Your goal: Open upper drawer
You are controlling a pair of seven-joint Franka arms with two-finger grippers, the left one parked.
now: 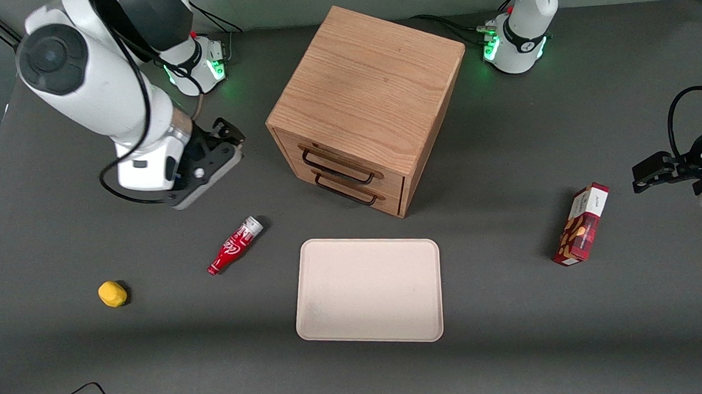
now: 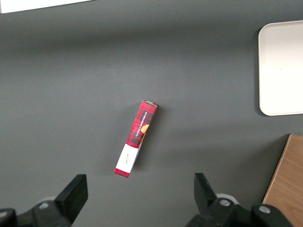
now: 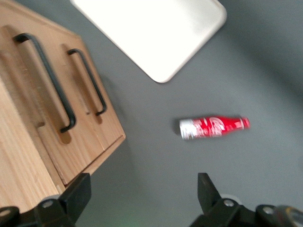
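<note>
Upper drawer [image 1: 342, 163] sits pushed flush into the face of the oak cabinet [image 1: 370, 83], directly above the matching lower drawer [image 1: 350, 189]; its thin black wire handle [image 1: 336, 165] runs across the front, and the right wrist view shows that handle [image 3: 47, 82] untouched. That cabinet stands mid-table, its front angled toward the front camera and the working arm's end of the table

Gripper [image 1: 204, 168] hangs above the bare grey table [image 1: 510, 308] beside the cabinet's front, toward the working arm's end, well apart from the handle. Its two black fingers [image 3: 78, 194] stand spread wide with nothing between them

Nearer the front camera than the cabinet lies a pale tray [image 1: 368, 290], flat and just in front of the drawers. A small red bottle [image 1: 234, 245] lies on its side beside the tray, toward the working arm's end, and a yellow lump [image 1: 112, 294] sits further out that way. Toward the parked arm's end, well apart from the cabinet, stands a red tartan box [image 1: 581, 224]
</note>
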